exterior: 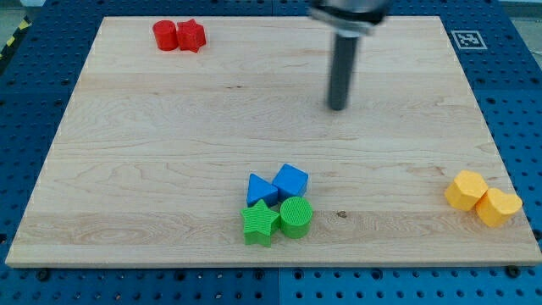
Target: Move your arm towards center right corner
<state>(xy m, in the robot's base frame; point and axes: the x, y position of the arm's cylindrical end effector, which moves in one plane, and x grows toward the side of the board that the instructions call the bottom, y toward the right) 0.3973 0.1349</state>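
Currently we are seeing the wooden board lying on a blue pegboard. Our rod, with no jaws to open or close, is touching nothing; my tip is sitting upper centre, well apart from the blocks: yellow pair at the view's right, blue-green cluster at the bottom, red pair top left.

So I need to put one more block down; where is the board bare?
Bare: the wide middle between the red blocks and the blue and green cluster, including around my tip, and the view's bottom left. Crowded: bottom middle, and the yellow blocks at the bottom right.
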